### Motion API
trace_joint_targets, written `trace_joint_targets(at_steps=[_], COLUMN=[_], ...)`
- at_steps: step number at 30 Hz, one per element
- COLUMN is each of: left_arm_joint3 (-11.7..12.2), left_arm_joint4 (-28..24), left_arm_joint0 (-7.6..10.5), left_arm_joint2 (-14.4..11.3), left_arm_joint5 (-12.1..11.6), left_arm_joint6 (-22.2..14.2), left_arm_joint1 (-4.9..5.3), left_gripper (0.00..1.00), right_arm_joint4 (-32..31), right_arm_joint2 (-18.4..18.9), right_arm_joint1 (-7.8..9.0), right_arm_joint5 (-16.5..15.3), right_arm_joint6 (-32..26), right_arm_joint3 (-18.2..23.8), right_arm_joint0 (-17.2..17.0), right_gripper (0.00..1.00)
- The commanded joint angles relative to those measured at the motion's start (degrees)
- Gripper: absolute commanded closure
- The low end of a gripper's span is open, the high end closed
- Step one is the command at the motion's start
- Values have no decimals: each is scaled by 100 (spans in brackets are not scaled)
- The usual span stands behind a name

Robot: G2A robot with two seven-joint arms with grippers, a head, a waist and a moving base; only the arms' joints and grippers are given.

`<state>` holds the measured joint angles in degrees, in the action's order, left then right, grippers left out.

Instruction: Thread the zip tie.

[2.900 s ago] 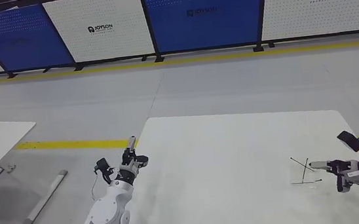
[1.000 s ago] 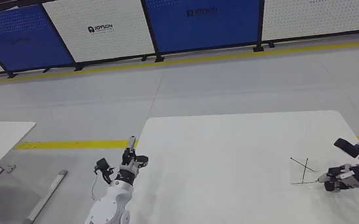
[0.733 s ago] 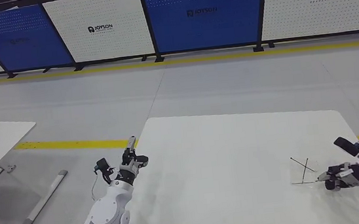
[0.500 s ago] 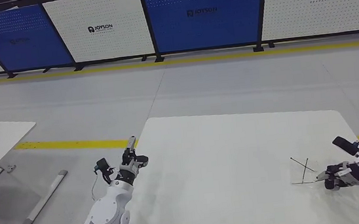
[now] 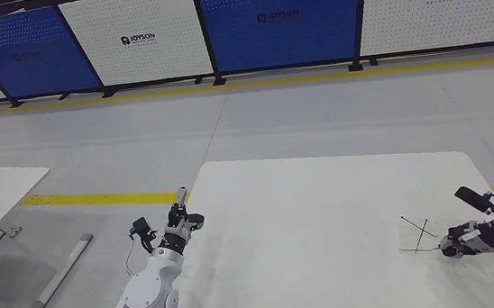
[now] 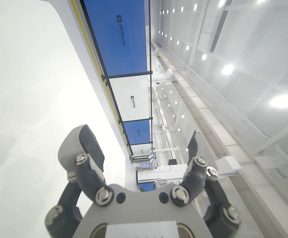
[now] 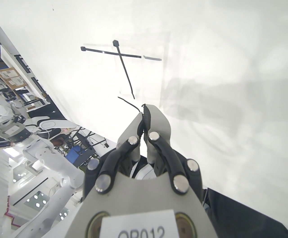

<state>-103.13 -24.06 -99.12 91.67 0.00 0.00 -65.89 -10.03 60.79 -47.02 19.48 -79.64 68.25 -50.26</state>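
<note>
White arms (image 5: 149, 296), grey wrist plates (image 6: 139, 209), black links (image 7: 166, 155), silver screws (image 6: 101, 196), black-padded fingers (image 6: 93, 146)

The right gripper (image 5: 445, 248) is sitting low over the table (image 5: 324, 200) by its right edge, toward the near corner, meeting the end of a black zip tie (image 5: 417, 249) that is lying just beside two crossed ties (image 5: 417, 225), while the left gripper (image 5: 180, 196) is hanging at the left edge, well apart.
</note>
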Motion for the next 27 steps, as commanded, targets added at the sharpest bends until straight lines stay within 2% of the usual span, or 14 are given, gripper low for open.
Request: trace_joint_targets(at_steps=[1, 8, 11, 15, 17, 19, 27], left_arm_joint3=[0, 0, 0, 0, 0, 0, 0], left_arm_joint4=[0, 0, 0, 0, 0, 0, 0], left_arm_joint0=[0, 0, 0, 0, 0, 0, 0], left_arm_joint2=[0, 0, 0, 0, 0, 0, 0], left_arm_joint5=[0, 0, 0, 0, 0, 0, 0], left_arm_joint6=[0, 0, 0, 0, 0, 0, 0], left_arm_joint1=[0, 0, 0, 0, 0, 0, 0], left_gripper=[0, 0, 0, 0, 0, 0, 0], right_arm_joint4=[11, 23, 146, 535, 907, 1243, 1243], right_arm_joint2=[44, 284, 540, 1188, 1665, 1950, 1950], right_arm_joint1=[18, 106, 162, 296, 371, 406, 406], right_arm_joint5=[0, 0, 0, -57, -255, -405, -405], right_arm_joint6=[0, 5, 109, 407, 641, 685, 685], right_arm_joint3=[41, 230, 401, 798, 1024, 1117, 1117], right_arm_joint0=[-21, -160, -300, -765, -1154, -1442, -1442], right_gripper=[100, 100, 100, 100, 100, 100, 100])
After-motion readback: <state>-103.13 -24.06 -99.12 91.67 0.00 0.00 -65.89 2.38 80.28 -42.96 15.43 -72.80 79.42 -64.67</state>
